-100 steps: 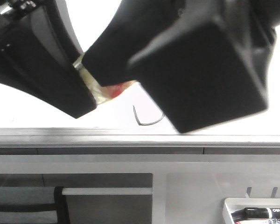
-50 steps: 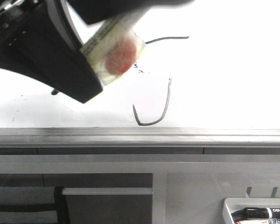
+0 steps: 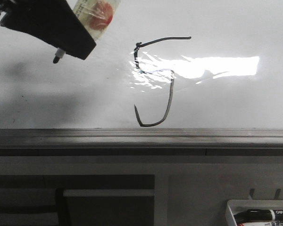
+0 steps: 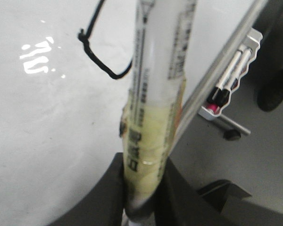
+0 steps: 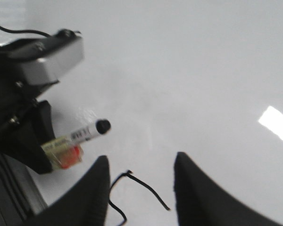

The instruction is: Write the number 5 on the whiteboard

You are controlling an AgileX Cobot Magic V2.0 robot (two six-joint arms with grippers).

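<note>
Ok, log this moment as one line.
left tool: gripping white marker pen | black hand-drawn 5: complete | glossy whiteboard | right tool: open

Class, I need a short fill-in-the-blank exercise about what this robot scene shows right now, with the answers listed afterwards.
1. The figure drawn on the whiteboard is the number ____.
2. The marker is clamped in the ____ gripper.
3. The right gripper holds nothing; it is ____.
4. In the front view, the marker's tip is ____ the board's surface.

Answers: 5; left; open; off

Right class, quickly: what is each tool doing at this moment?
Left tool: closed, holding the marker.
Right tool: open, holding nothing.
</note>
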